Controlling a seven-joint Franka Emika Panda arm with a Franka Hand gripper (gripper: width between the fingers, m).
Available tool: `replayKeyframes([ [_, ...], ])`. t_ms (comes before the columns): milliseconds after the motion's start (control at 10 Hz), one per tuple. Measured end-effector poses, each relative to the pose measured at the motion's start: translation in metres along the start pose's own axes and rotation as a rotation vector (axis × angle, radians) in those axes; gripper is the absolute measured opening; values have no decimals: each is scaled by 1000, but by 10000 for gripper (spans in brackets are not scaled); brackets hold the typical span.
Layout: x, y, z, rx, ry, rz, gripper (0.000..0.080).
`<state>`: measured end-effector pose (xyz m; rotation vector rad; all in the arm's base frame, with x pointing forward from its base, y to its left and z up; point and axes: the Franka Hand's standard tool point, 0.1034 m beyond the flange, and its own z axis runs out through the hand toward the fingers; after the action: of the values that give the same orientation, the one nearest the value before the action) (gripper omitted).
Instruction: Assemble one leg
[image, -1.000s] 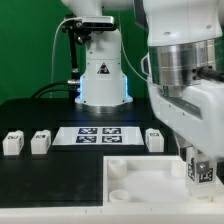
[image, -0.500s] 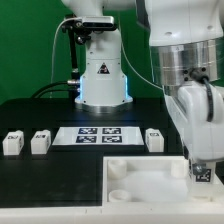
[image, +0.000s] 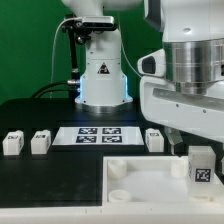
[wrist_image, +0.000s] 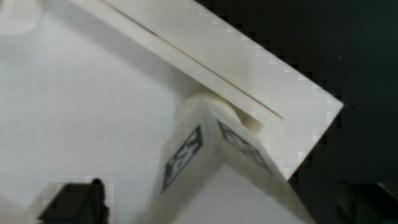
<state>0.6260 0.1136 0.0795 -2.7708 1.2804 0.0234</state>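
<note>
A leg (image: 201, 166), a stubby white piece with a square tag, stands upright on the right near corner of the large white panel (image: 140, 180). The arm's hand (image: 188, 95) hangs right above it. In the wrist view the leg (wrist_image: 222, 150) runs between the fingers of my gripper (wrist_image: 217, 205), its far end at the panel's corner hole. The dark left finger (wrist_image: 71, 200) stands apart from the leg with white panel showing between them. The jaws look open around the leg.
Three more legs stand on the black table: two at the exterior view's left (image: 13, 142) (image: 40, 141) and one (image: 153, 139) beside the marker board (image: 95, 134). The robot base (image: 103, 75) stands behind.
The wrist has turned about its own axis above the leg, and the jaws have opened. The leg stays at the panel's corner.
</note>
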Motion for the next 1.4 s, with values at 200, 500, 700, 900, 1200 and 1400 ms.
replayKeyframes([
  [200,1,-3,0,3,21,-281,649],
  [500,-2,-11,-4,-14,24,-537,649],
  [700,-1,-11,-4,-14,24,-510,370],
  [900,0,-10,-4,-12,25,-336,302],
  [1200,3,-8,-4,-3,32,291,302],
  [1400,5,-6,-4,19,22,608,302],
])
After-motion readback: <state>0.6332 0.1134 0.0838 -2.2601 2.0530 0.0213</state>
